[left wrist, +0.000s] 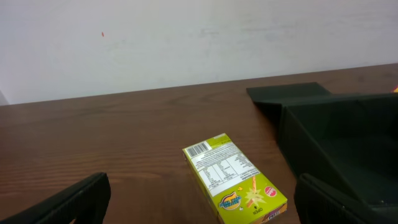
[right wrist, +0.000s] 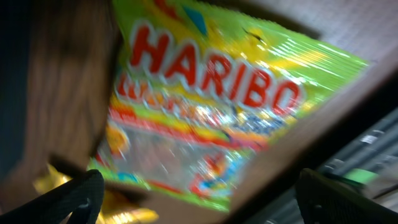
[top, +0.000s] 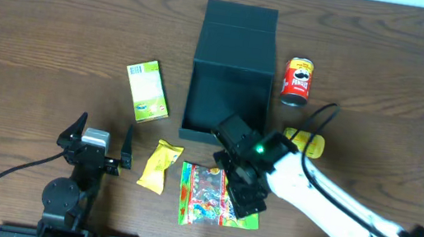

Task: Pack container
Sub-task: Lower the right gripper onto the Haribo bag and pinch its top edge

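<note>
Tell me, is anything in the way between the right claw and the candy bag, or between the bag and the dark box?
Nothing visible. The open right gripper hovers directly over the bag, and no item lies between bag and box; the yellow packet sits off to one side.

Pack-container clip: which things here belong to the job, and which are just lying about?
Job: dark green container, open; Haribo bag, under the open right pincer.

Lying about, possibly still to pack: light-green carton; yellow packet; Pringles can; yellow item, crossed by the right arm's cable.
</note>
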You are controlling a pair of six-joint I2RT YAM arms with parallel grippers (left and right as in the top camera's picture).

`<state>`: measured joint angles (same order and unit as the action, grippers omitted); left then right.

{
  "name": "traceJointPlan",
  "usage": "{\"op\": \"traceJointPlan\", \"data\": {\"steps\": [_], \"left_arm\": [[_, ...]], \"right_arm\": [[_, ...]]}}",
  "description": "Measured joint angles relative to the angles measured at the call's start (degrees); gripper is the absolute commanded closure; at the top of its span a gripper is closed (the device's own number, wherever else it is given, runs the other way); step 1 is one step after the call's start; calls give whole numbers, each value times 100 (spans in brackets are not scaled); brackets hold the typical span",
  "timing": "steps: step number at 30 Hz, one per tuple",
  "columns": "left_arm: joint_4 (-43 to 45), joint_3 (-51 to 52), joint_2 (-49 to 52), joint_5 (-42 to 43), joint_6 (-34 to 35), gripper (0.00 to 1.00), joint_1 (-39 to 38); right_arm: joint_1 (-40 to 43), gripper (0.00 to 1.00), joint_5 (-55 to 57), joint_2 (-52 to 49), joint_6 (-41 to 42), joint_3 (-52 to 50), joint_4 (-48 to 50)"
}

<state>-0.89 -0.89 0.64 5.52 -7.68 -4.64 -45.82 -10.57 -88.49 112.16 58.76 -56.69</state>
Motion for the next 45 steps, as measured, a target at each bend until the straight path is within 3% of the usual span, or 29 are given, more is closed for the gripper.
{"op": "traceJointPlan", "data": {"steps": [7, 16, 28, 31, 35, 42, 45], "left_arm": [[0, 0, 0, 0, 0, 5, 0], [0, 0, 0, 0, 0, 5, 0], [0, 0, 0, 0, 0, 5, 0], [0, 0, 0, 0, 0, 5, 0], [0, 0, 0, 0, 0, 5, 0], [0, 0, 0, 0, 0, 5, 0], [0, 0, 0, 0, 0, 5, 0]], "right_arm": [[50, 1, 468, -402, 332, 0, 686], [-345, 1, 898, -404, 420, -26, 765], [-450, 1, 870, -372, 444, -946, 2201], [-450, 9, 859, -363, 442, -977, 2216], [-450, 33, 811, -363, 455, -1032, 2181], [-472, 54, 778, -363, 457, -1067, 2146], [-511, 70, 782, -363, 444, -1078, 2155]]}}
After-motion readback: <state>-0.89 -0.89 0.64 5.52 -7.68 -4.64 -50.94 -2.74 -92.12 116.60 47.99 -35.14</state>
